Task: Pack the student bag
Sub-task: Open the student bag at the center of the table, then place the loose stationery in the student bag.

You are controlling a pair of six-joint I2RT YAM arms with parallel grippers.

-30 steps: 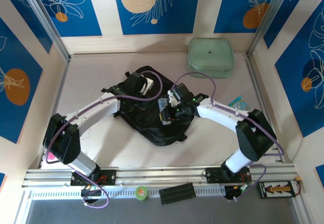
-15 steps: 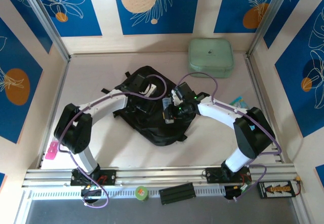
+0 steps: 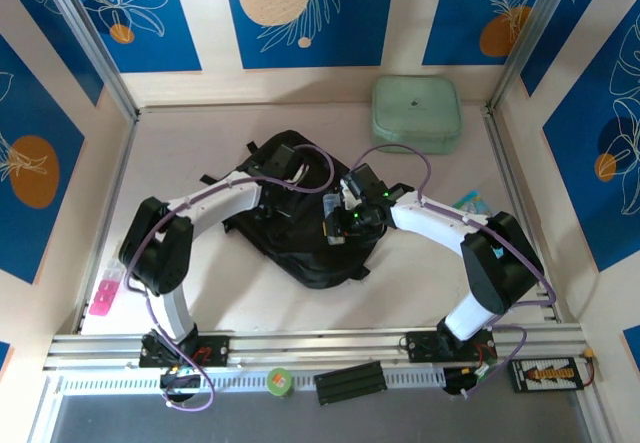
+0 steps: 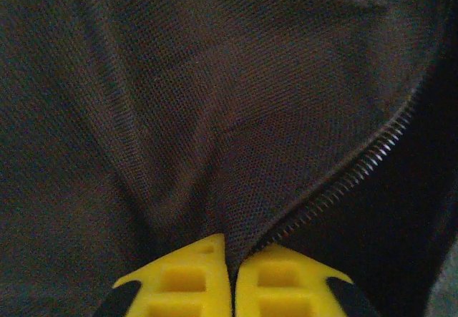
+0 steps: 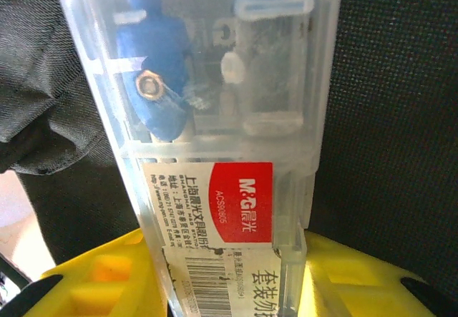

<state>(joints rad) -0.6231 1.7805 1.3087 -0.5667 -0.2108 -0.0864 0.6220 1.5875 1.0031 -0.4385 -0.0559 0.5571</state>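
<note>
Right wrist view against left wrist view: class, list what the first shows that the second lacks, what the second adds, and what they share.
Right wrist: a clear plastic case with a red label, clamped in the right gripper. Left wrist: a zipper, with the left gripper shut on a pinch of cloth beside it. Shared: black fabric of the student bag, and a yellow-fingered gripper at the bottom edge.
</note>
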